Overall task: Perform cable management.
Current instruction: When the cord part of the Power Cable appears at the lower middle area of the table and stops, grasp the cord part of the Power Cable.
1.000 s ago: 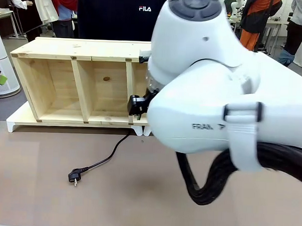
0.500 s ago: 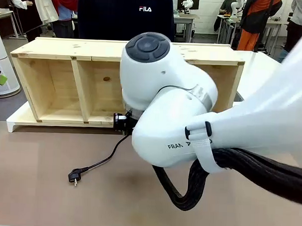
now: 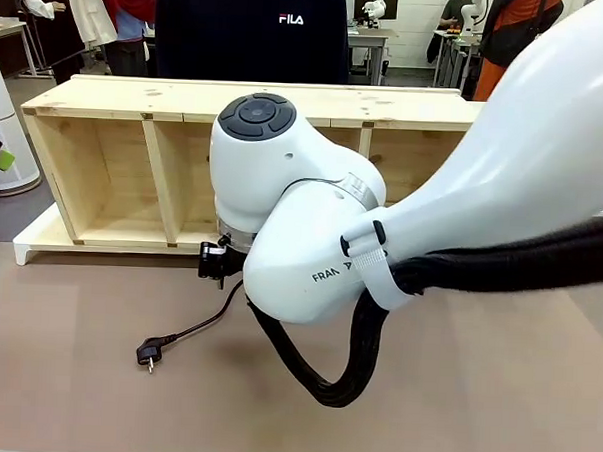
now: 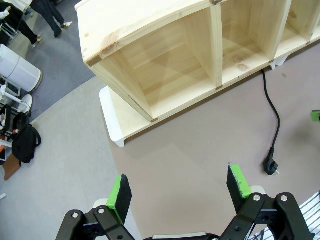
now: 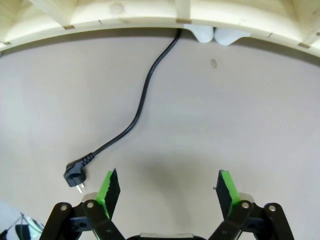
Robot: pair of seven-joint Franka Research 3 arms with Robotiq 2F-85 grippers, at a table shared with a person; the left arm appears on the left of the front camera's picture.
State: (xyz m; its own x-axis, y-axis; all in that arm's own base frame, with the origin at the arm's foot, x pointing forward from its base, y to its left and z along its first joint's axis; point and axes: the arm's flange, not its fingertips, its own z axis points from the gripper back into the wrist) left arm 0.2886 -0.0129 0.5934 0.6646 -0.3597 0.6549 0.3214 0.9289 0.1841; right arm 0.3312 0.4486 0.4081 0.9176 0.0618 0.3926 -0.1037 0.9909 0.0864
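Evidently R pincer (image 5: pixel 168 187) spread wide, holding nothing, clear of cable (image 5: pixel 143 92); L pincer (image 4: pixel 179 186) likewise, prob. empty.

The cable (image 3: pixel 205 324) lies on my desk (image 3: pixel 73 406), before the shelf (image 3: pixel 137 99). Its plug (image 3: pixel 148 354) lies toward my left.

Front camera fixed low on the robot's side, facing across the brown table (image 3: pixel 74 396) to the wooden shelf box (image 3: pixel 107 97), right arm (image 3: pixel 310 256) close to lens; left wrist camera looks down from high, right wrist camera from near the tabletop; all share the cable (image 5: pixel 143 92) and the box's front edge.
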